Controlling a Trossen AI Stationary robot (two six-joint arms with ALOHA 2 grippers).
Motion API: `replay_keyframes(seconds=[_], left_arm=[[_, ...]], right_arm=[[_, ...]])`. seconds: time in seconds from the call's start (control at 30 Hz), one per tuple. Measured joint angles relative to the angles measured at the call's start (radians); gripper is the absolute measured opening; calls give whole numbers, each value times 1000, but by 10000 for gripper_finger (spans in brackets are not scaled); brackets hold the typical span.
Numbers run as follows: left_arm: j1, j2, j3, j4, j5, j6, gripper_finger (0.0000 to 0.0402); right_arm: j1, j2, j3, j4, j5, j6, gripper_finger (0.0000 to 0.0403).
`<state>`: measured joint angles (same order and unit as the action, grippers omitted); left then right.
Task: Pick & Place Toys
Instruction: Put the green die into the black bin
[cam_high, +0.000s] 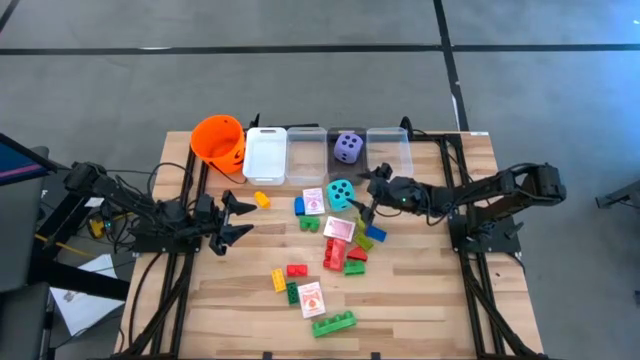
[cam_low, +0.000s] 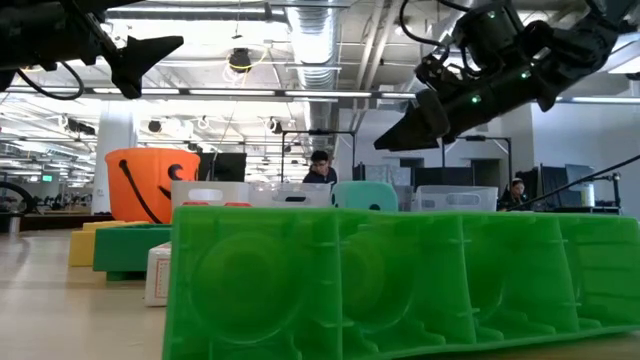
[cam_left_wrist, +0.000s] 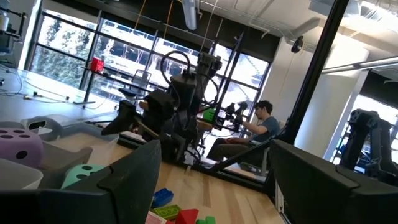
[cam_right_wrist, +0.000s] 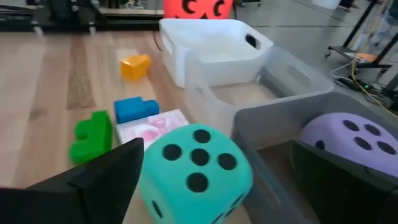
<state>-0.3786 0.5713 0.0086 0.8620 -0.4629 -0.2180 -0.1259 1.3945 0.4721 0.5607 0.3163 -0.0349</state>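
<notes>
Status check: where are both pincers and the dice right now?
Right pincer open beside teal soft die. Purple soft die in clear plastic bin. Left pincer open, idle. Nothing blocking.

open-plan office lab, exposed ceiling ducts (cam_low: 330, 60), seated person (cam_left_wrist: 258, 127), big windows (cam_left_wrist: 74, 56)

You won't find any readable words, brands or numerals here. The only countable marks are black pips: five on the upper face of the soft teal die (cam_right_wrist: 198, 168), and a few on the soft purple die (cam_right_wrist: 351, 140) at its three o'clock in the right wrist view.
</notes>
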Motion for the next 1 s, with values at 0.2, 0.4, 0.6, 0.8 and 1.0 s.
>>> replay_keyframes(seconds=[0.2,0.4,0.6,0.8,1.0], left_arm=[[0,21,0,-24,0,-2,294],[0,47,0,-22,0,-8,294],[0,46,0,2,0,-8,294],[0,46,0,4,0,-8,294],[0,46,0,14,0,-8,294]], right_arm=[[-44,0,0,-52,-77,-29,393],[-65,0,0,-85,-161,-50,396],[-65,0,0,-116,-289,-48,396],[-56,0,0,-205,-344,56,394],[-22,0,0,-204,-311,112,393]])
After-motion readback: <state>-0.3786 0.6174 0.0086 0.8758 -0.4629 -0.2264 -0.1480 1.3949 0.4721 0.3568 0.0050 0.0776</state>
